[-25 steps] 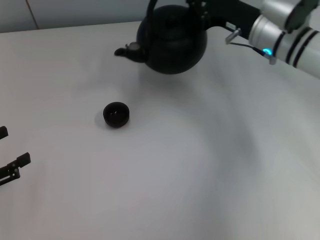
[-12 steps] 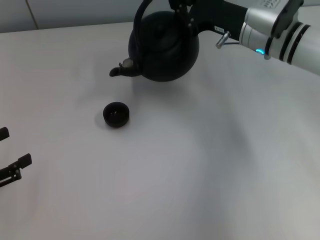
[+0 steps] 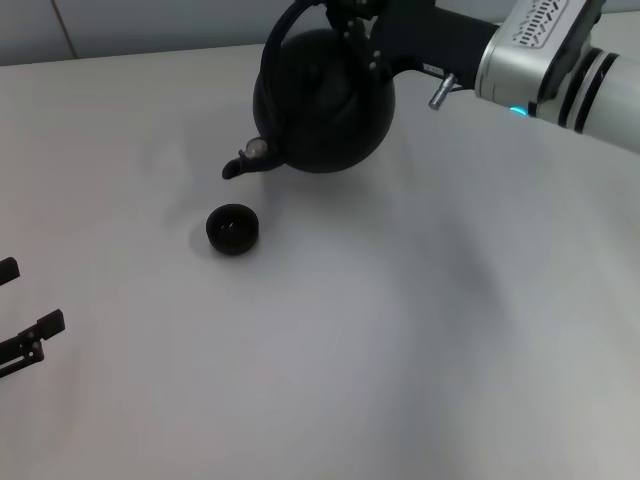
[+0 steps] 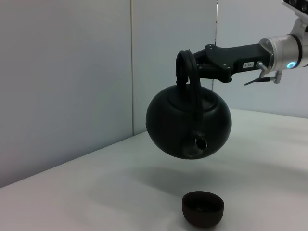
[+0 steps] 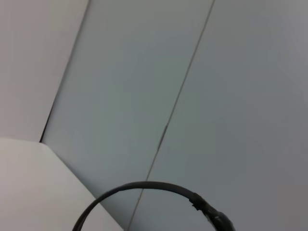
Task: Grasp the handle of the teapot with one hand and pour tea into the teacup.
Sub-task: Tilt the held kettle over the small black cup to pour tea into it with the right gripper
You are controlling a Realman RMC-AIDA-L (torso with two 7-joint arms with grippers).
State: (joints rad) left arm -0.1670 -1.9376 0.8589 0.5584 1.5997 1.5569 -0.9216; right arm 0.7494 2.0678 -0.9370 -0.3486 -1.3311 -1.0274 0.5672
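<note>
My right gripper (image 3: 355, 12) is shut on the handle (image 3: 285, 28) of the round black teapot (image 3: 322, 100) and holds the pot in the air, tilted with its spout (image 3: 240, 163) down to the left. The spout hangs just above and behind the small dark teacup (image 3: 232, 228), which stands on the white table. In the left wrist view the teapot (image 4: 188, 122) hangs above the teacup (image 4: 203, 208), its handle (image 4: 186, 67) held by the right gripper (image 4: 192, 60). The right wrist view shows only the handle's arc (image 5: 159, 192) of the teapot, before the wall and a corner of the table. My left gripper (image 3: 25, 335) is parked at the table's left front edge.
The white table (image 3: 400, 330) stretches around the cup with nothing else on it. A pale panelled wall (image 4: 72, 72) stands behind the table's far edge.
The right gripper has carried the teapot left and toward the cup and tipped it further, so the spout has dropped lower and closer to the cup. The left arm has not moved.
</note>
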